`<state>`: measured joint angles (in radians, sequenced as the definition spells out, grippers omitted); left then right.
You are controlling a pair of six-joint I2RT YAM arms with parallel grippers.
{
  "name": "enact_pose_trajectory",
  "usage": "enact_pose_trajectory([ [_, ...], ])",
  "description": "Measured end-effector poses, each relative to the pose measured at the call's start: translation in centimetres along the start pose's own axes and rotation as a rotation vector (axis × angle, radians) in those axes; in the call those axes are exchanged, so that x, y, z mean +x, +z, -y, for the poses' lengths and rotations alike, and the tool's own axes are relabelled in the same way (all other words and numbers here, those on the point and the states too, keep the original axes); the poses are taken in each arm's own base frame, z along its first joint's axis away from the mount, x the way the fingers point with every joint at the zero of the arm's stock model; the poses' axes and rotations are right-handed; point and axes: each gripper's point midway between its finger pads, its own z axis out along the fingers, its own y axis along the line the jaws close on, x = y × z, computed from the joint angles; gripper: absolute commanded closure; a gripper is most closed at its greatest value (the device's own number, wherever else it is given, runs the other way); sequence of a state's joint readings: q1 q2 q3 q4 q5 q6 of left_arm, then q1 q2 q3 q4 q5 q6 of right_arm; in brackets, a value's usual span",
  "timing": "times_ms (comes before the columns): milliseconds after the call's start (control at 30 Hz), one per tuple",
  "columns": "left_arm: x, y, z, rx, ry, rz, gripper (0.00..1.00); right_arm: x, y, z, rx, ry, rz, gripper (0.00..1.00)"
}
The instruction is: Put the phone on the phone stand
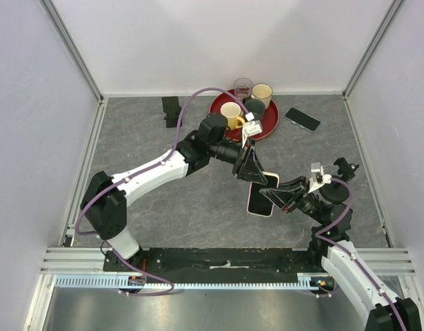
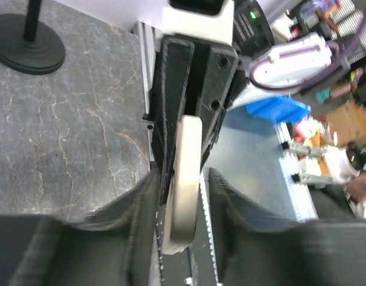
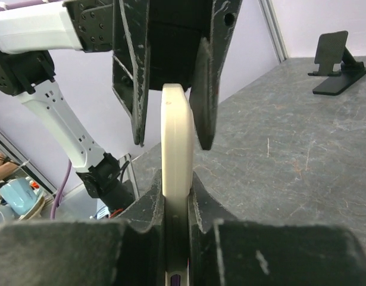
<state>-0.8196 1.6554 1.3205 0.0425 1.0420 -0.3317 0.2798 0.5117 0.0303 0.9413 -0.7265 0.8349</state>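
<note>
A phone [image 1: 262,196] in a cream case hangs screen up above the middle of the table, between both arms. My right gripper [image 1: 272,195] is shut on its near end; in the right wrist view both fingers [image 3: 156,196] press against the phone [image 3: 177,143]. My left gripper [image 1: 256,178] straddles the far end. In the left wrist view the phone [image 2: 185,179] rests against one finger and a thin gap shows at the other, so the jaws stand slightly open. The black phone stand [image 1: 172,109] stands at the back left, also visible as the phone stand [image 3: 334,59] in the right wrist view.
A red tray [image 1: 263,131] with several cups sits at the back centre. A second, dark phone [image 1: 303,119] lies flat at the back right. A black round-based post [image 2: 28,47] stands on the table near the right arm. White walls close three sides.
</note>
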Motion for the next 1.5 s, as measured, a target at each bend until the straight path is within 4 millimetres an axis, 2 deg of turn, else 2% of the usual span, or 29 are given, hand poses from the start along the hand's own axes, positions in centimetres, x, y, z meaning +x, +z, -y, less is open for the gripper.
enact_pose_trajectory([
  [67, -0.3, 0.0, -0.6, -0.040, -0.019, 0.014, 0.33, 0.2, -0.1, 0.3, 0.010, -0.012, -0.005, 1.00],
  [200, -0.6, -0.3, -2.0, -0.170, -0.062, 0.040, 0.32, 0.3, -0.3, 0.9, 0.050, -0.033, -0.001, 1.00],
  [333, -0.7, -1.0, -3.4, -0.379, -0.096, 0.067, 0.30, -0.3, -0.6, 1.4, 0.099, -0.066, 0.033, 1.00],
  [533, -1.2, -1.1, -2.4, -0.662, -0.075, 0.146, 0.28, -1.2, -0.9, 1.9, 0.143, -0.098, 0.082, 1.00],
  [667, -0.3, -0.5, -2.0, -0.785, -0.065, 0.156, 0.28, -1.0, -1.0, 2.5, 0.171, -0.089, 0.080, 1.00],
  [833, -0.3, 0.3, -1.9, -0.882, -0.040, 0.162, 0.24, -0.7, -1.2, 2.9, 0.192, -0.082, 0.069, 1.00],
  [867, -0.5, 0.5, -1.9, -0.895, -0.033, 0.168, 0.15, -0.7, -1.2, 2.9, 0.193, -0.084, 0.071, 1.00],
  [967, -0.9, 1.0, -2.0, -0.921, -0.022, 0.178, 0.07, -1.0, -1.3, 2.7, 0.194, -0.095, 0.083, 1.00],
  [1167, -1.2, 2.1, -2.3, -0.957, -0.010, 0.179, 0.05, -1.0, -1.5, 2.6, 0.198, -0.096, 0.088, 1.00],
  [1267, -1.3, 2.7, -2.2, -0.980, 0.003, 0.182, 0.12, -0.9, -1.5, 2.7, 0.201, -0.093, 0.085, 1.00],
  [1500, -1.3, 2.7, -2.9, -1.061, 0.019, 0.178, 0.15, -0.9, -1.7, 2.6, 0.205, -0.094, 0.086, 1.00],
])
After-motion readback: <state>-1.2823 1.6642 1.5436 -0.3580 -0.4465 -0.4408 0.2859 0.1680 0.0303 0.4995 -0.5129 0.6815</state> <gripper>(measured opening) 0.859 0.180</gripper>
